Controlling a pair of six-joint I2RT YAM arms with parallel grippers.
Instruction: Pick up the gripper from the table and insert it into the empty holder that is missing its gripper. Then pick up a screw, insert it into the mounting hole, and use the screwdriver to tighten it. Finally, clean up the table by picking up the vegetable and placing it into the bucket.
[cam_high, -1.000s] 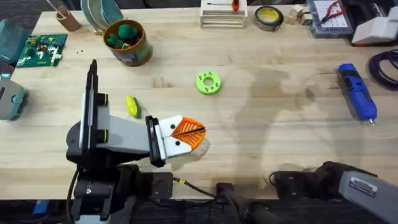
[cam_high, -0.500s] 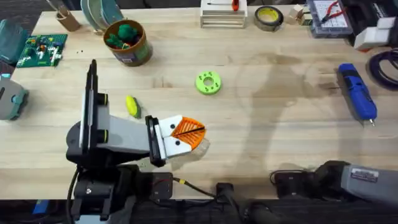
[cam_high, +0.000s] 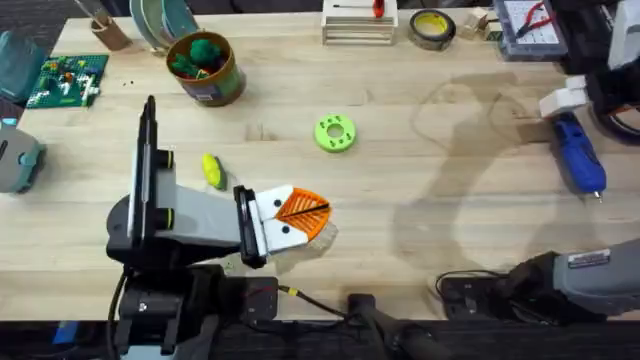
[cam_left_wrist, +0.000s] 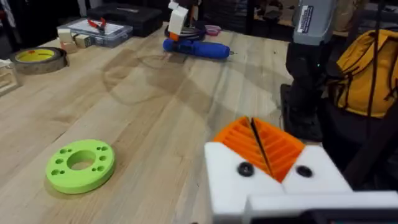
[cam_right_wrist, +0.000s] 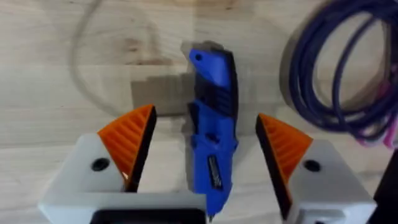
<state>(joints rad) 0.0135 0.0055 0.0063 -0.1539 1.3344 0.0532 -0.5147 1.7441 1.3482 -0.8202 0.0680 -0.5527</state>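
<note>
Wooden table (cam_high: 420, 240), right end effector (cam_right_wrist: 205, 146) open astride screwdriver (cam_right_wrist: 212, 130), left end effector (cam_left_wrist: 256, 146) closed

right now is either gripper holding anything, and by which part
Nothing is held. The right gripper is open astride the screwdriver, pads clear of its body. The left gripper is shut on nothing.

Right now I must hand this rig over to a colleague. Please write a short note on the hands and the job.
Left hand: shut, orange pads together, nothing between them.
Right hand: open, one finger on each side of the screwdriver, not yet closed on it.
Vegetable: on the table beside the left arm.
Bucket: upright at the far left.
Done: cannot tell for the finger and screw steps.
Left: grasp the screwdriver, tighten, then put the vegetable into the bucket.
</note>
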